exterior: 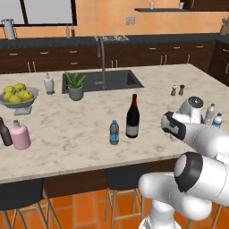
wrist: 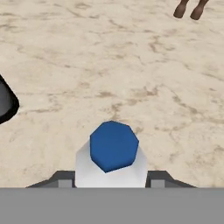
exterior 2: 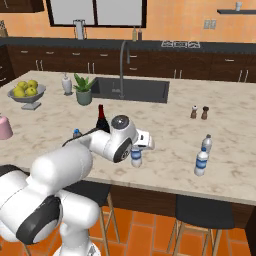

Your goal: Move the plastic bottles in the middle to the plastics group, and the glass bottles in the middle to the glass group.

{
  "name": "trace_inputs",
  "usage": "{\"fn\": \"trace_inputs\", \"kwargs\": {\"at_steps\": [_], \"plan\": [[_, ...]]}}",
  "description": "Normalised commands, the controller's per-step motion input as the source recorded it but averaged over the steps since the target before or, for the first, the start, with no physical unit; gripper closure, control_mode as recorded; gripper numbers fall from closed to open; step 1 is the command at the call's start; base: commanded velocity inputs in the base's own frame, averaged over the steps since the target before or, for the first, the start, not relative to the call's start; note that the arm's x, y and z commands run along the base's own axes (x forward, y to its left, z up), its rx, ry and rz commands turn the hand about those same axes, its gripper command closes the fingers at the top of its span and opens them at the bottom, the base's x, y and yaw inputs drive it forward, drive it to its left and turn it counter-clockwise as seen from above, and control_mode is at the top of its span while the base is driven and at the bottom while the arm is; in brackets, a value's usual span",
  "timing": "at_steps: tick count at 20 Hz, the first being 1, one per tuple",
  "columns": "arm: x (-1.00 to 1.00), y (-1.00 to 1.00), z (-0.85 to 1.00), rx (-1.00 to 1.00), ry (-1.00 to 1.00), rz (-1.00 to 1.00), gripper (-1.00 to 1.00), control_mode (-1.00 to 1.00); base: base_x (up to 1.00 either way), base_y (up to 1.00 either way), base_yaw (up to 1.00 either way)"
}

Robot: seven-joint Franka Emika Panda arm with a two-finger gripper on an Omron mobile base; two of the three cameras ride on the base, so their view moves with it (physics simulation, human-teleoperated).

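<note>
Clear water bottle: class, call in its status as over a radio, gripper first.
Gripper shut on clear water bottle. Dark-tinted bottle and wine bottle at mid-counter. Plastics group to the right, path open.

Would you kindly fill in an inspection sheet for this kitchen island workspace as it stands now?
Surface: marble island counter, sink set into it.
Job's things: wine bottle upright mid-counter; dark-tinted water bottle beside it; clear whitish water bottle between the fingers; plastics group at the right; pink flask and small brown bottle at the left.
Clutter: fruit bowl, potted plant, white dispenser, salt and pepper shakers.
Grippers: gripper shut on the clear whitish water bottle.
Cables: nothing seen.
Surroundings: dark cabinets, orange walls, stools below.
</note>
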Motion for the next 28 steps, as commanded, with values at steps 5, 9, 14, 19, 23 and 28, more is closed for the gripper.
{"fn": "trace_inputs", "kwargs": {"at_steps": [5, 9, 14, 19, 23, 28], "plan": [[0.39, -0.44, 0.06, -0.06, 0.05, 0.0, 1.0, -1.0, 0.0, 0.0, 0.0], [0.54, -0.25, 0.0, -0.11, 0.0, 0.0, 1.0, -1.0, 0.0, 0.0, 0.0], [0.25, -0.41, 0.0, -0.03, 0.0, -0.01, 1.0, -1.0, 0.0, 0.0, 0.0], [0.01, -0.66, 0.0, 0.01, 0.0, -0.02, 1.0, -1.0, 0.0, 0.0, 0.0], [0.0, -0.59, 0.0, 0.03, -0.04, 0.0, 1.0, -1.0, 0.0, 0.0, 0.0], [-0.02, -0.34, -0.04, 0.0, -0.15, 0.0, 1.0, -1.0, 0.0, 0.0, 0.0]]}}
